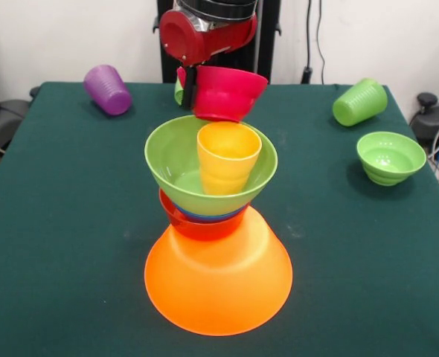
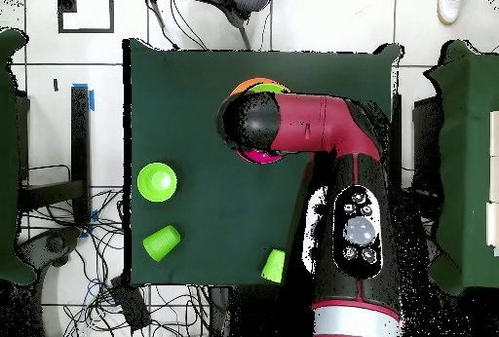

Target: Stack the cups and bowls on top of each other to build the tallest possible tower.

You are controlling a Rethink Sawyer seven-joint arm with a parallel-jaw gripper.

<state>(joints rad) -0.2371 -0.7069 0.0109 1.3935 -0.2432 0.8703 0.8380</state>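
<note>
The tower stands mid-table: the huge orange bowl (image 1: pixel 218 286) upside down as base, then the red-orange bowl (image 1: pixel 193 225), a blue bowl's rim (image 1: pixel 204 216), the large light green bowl (image 1: pixel 171 160), and the yellow cup (image 1: pixel 227 158) upright in it. My gripper (image 1: pixel 189 97) is shut on the rim of the pink bowl (image 1: pixel 231 93) and holds it just above and behind the yellow cup. In the overhead view the arm (image 2: pixel 302 129) hides most of the tower. Only the orange rim (image 2: pixel 251 85), some of the light green bowl's rim and a sliver of the pink bowl (image 2: pixel 261 159) show.
A purple cup (image 1: pixel 108 89) lies on its side at the far left. A light green cup (image 1: pixel 359 102) (image 2: pixel 162 242) lies at the far right, with a small green bowl (image 1: pixel 390 157) (image 2: pixel 157 181) nearer. Another light green cup (image 2: pixel 274 265) sits near the robot's base.
</note>
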